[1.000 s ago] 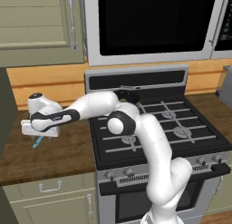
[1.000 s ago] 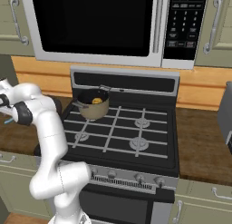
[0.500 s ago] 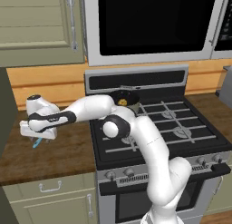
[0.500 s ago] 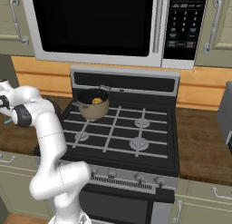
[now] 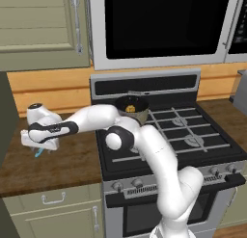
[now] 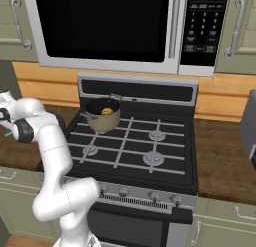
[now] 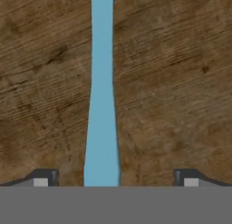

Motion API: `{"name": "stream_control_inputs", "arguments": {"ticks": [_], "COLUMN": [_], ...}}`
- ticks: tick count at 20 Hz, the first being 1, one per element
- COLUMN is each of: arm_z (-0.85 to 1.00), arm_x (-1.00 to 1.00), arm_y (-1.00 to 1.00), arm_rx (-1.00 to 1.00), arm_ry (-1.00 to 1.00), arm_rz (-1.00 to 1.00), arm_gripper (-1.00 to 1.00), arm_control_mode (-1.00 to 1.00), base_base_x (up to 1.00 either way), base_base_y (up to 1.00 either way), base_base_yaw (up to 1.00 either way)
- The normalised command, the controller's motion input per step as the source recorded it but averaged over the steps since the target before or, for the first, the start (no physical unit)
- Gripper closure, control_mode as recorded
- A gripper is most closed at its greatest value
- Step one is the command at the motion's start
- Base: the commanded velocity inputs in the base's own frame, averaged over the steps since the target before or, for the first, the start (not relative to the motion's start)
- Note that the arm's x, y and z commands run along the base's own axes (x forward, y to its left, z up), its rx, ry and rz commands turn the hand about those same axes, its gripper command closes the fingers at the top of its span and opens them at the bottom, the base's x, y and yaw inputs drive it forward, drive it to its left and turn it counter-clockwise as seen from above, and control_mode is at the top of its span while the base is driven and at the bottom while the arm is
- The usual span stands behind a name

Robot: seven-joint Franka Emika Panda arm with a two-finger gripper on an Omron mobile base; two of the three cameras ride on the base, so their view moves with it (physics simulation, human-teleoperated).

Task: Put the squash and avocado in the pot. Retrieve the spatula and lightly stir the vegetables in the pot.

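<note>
A white robot arm reaches far to its left, from in front of a black gas stove [image 5: 193, 136] out over a dark wooden tabletop [image 5: 62, 160] beside it. The gripper [image 5: 39, 146] points down at the wood, close above it.

In the hand view, the light blue spatula [image 7: 102, 105] lies flat on the wood. Its long axis runs straight up and down the picture, from the bottom centre to the top edge. The part nearest the camera is a little wider, and it narrows toward the top. The view does not make clear which end is the blade.

The two dark fingers [image 7: 43, 177] stand wide apart, one on each side of the spatula, with bare wood showing between each of them and the blue strip. They are spread and holding nothing.

In the left base view, a short bit of the blue spatula [image 5: 38, 152] pokes out from under the hand, tilted across the tabletop. In the right base view, a tiny blue sliver [image 6: 8, 133] shows at the far left edge beside the arm.

The tan pot [image 5: 132, 108] sits on the stove's rear left burner, well apart from the spatula. Something yellow, the squash [image 6: 106, 111], shows inside it. The avocado cannot be made out against the pot's dark inside.

A large microwave [image 6: 100, 26] hangs above the stove.
</note>
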Motion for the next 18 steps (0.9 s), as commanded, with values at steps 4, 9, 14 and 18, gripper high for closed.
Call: {"name": "stream_control_inputs", "arguments": {"ticks": [4,9,14,18], "arm_z": [-0.14,-0.17,-0.29,-0.32], "arm_x": [0.12,0.12,0.00,0.00], "arm_y": [0.11,0.16,0.11,0.00], "arm_rx": [0.00,0.00,-0.01,0.00], "arm_ry": [0.00,0.00,0.00,0.00], "arm_rz": [-0.04,-0.02,-0.03,-0.03], "arm_gripper": [-1.00,-1.00,1.00,1.00], "arm_control_mode": [-1.00,-1.00,-1.00,-1.00], "base_base_x": [0.00,0.00,0.00,0.00], "base_base_y": [0.00,0.00,0.00,0.00], "base_base_yaw": [0.00,0.00,0.00,0.00]}}
